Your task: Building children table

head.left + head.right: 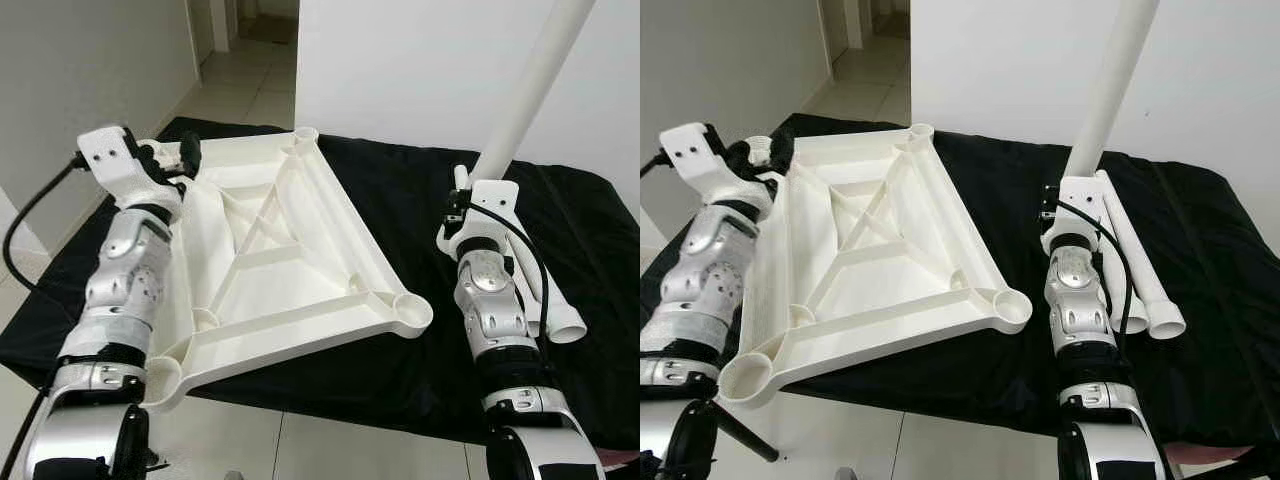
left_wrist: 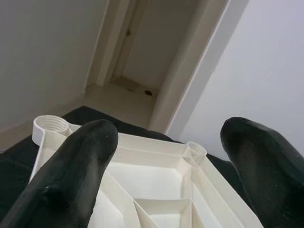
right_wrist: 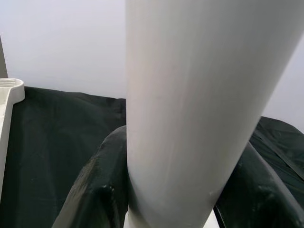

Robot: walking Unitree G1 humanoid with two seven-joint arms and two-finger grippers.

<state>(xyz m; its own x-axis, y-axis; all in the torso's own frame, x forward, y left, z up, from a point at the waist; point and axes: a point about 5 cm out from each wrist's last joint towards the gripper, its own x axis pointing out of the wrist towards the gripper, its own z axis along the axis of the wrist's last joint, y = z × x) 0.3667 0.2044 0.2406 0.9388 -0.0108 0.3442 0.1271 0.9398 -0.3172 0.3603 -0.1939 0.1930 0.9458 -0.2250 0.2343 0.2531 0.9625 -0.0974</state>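
Note:
The white plastic table top (image 1: pixel 300 260) lies upside down on the black cloth, ribs up, with a round leg socket (image 1: pixel 410 310) at each corner. My left gripper (image 2: pixel 168 137) hovers open over the top's far left corner, near the threaded socket (image 2: pixel 50 124), with nothing between its fingers (image 2: pixel 71 175). My right gripper (image 3: pixel 185 190) is shut on a white leg tube (image 1: pixel 525 90), right of the table top. The tube stands nearly upright, leaning right, and runs out of the picture's upper edge.
Two more white leg tubes (image 1: pixel 1140 270) lie on the black cloth (image 1: pixel 590 230) beside my right arm. A white wall stands behind, and a doorway (image 2: pixel 142 47) with tiled floor opens at the far left. The cloth's front edge drops to tiled floor.

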